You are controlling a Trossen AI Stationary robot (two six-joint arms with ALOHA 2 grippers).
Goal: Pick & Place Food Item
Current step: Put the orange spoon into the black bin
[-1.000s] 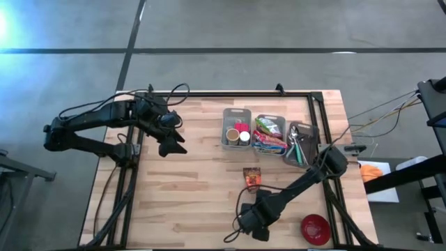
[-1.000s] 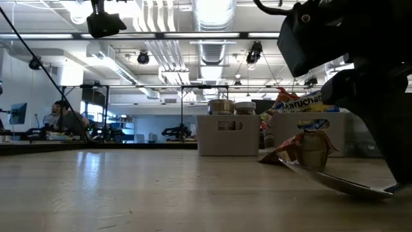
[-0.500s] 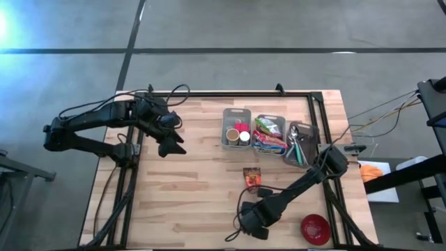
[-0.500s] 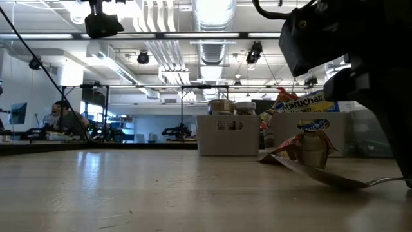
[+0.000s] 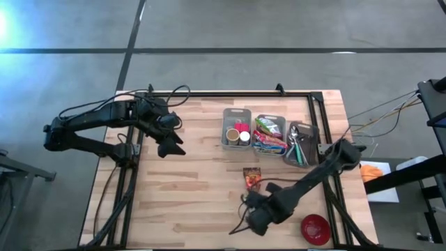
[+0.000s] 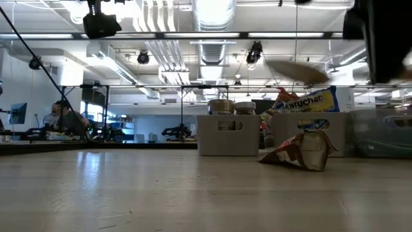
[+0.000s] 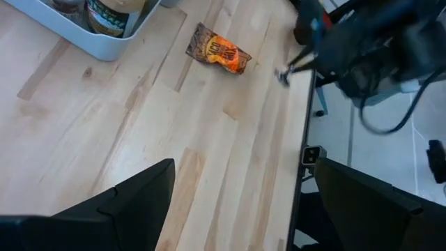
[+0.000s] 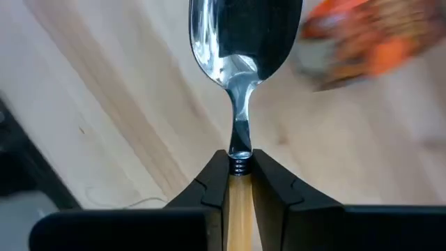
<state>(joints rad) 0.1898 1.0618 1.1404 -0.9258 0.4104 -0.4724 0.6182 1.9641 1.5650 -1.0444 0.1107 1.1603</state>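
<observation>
The desk is pale blond wood in long planks with darker grain lines, framed in black. Both arms are black, as is the right end effector, whose fingers pinch a spoon of shiny silver with a light wooden-coloured handle. The snack packet is dark brown with orange and red print. A red bowl sits by the desk edge. The bins are pale grey; one holds red, green and yellow wrappers.
</observation>
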